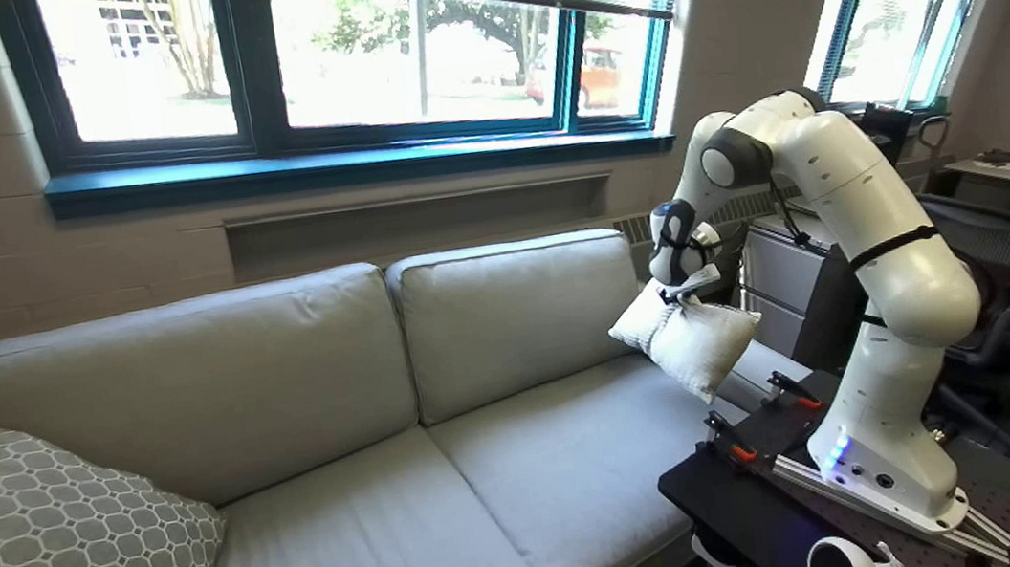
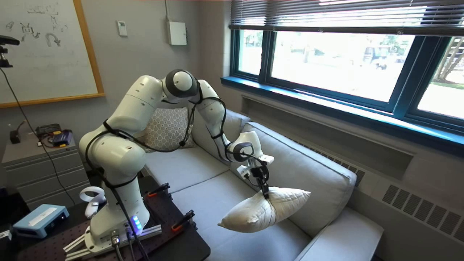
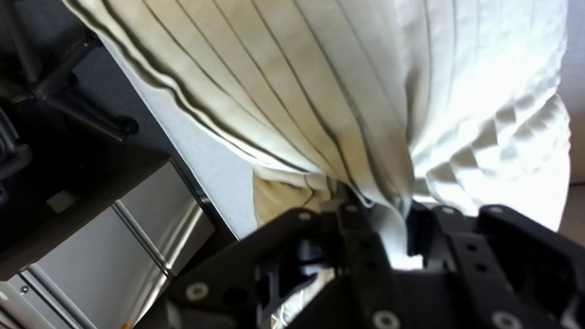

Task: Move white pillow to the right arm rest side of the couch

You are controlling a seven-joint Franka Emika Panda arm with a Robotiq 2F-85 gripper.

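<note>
The white pillow (image 1: 707, 342) hangs pinched in my gripper (image 1: 678, 293), above the seat at the right end of the couch (image 1: 343, 534). In an exterior view the pillow (image 2: 248, 214) is folded at the middle around the fingers of my gripper (image 2: 266, 194), its two ends drooping. The right arm rest (image 2: 349, 233) is close beside it, lower down, and partly hidden in an exterior view (image 1: 770, 365). In the wrist view the pillow's pleated cloth (image 3: 292, 87) is bunched between the fingers of my gripper (image 3: 381, 214). Whether the pillow touches the couch I cannot tell.
A larger lattice-patterned pillow (image 1: 57, 560) leans at the couch's far left end. Back cushions (image 1: 519, 320) stand behind the seat. The robot's black table (image 1: 735, 506) with clamps (image 1: 731, 439) borders the couch's front. A grey cabinet (image 3: 114, 246) stands beyond the arm rest.
</note>
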